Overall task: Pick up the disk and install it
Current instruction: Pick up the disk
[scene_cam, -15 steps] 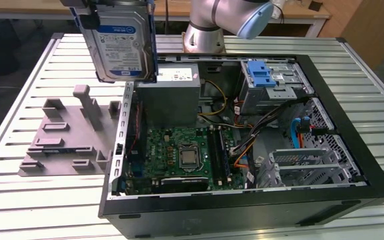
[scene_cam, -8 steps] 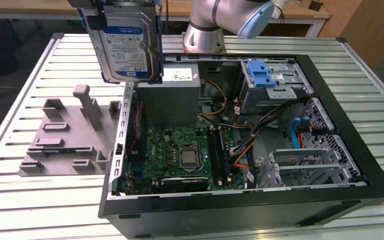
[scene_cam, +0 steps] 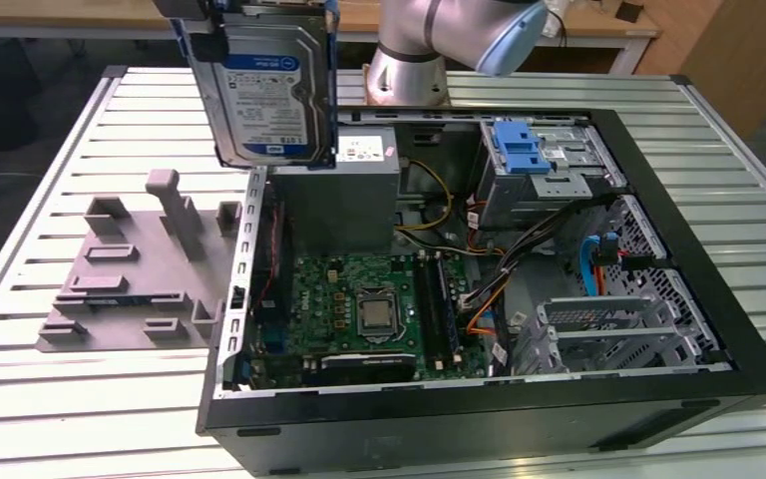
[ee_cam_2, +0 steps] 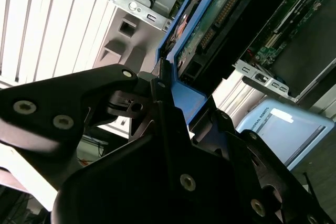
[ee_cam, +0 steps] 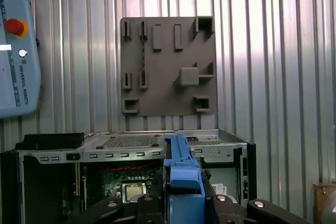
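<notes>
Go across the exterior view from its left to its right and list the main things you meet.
grey fixture plate → the disk, held up in the air → processor socket → blue latch → perforated metal cage

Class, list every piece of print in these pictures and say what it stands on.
Silver-grey hard drive in its blue plastic carrier: white-and-blue label, print too small to read.
Grey power supply box: white sticker, also too small.
Light blue teach pendant: brand lettering along its edge, left unquoted.
</notes>
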{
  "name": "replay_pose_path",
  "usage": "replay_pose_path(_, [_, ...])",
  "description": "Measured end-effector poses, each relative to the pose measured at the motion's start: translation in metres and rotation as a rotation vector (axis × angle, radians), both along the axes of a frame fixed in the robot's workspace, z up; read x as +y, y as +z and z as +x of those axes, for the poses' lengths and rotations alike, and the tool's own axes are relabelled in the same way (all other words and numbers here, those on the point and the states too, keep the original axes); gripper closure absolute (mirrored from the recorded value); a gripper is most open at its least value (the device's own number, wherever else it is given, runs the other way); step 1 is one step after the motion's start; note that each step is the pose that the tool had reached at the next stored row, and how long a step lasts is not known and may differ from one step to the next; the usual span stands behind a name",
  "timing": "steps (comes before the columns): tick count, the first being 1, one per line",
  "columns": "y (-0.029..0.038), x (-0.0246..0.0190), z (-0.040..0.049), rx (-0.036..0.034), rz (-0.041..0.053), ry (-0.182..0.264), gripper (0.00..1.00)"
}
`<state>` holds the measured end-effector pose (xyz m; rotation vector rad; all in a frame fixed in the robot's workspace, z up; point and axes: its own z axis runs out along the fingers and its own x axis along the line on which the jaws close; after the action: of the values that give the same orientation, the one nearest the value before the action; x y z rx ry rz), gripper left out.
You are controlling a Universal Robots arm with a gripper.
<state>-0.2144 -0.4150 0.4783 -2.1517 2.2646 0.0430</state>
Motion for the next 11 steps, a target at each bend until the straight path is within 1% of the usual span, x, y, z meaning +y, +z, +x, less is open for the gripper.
replay_pose_path(11, [-0.0003, -0.0034, 0.0158, -0.0001, 0.0001, -0.002, 0.64])
